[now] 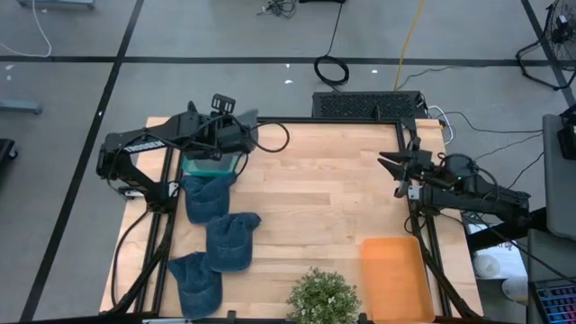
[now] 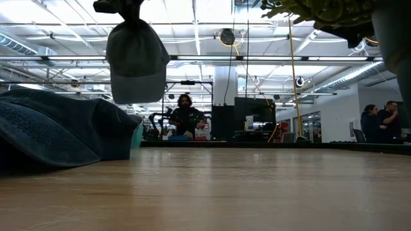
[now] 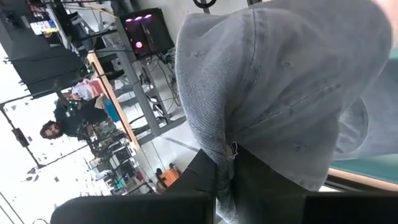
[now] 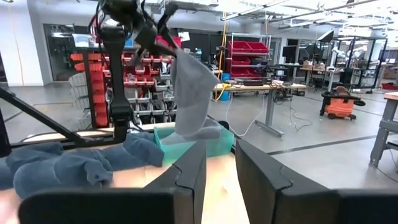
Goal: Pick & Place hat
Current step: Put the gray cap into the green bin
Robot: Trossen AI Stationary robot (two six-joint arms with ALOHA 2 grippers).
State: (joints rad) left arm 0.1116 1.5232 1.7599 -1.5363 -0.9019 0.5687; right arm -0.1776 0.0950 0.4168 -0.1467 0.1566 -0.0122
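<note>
I had the left gripper point(image 3: 225, 177) clamped on a grey hat point(image 2: 136, 59), dangling clear of the table point(image 1: 315, 198) above the teal bin point(image 1: 212, 166) at about ten o'clock. Three blue hats point(image 1: 225, 238) lay at seven to eight o'clock. The lift looked done; placing remained, probably on the orange tray point(image 1: 394, 277) at five. The right gripper point(image 4: 219, 165) was moving at three o'clock, slightly parted, holding nothing.

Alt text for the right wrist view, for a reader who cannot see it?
The left pincer holds a grey hat in the air above a teal bin, with blue hats lying on the wooden table beside it.
</note>
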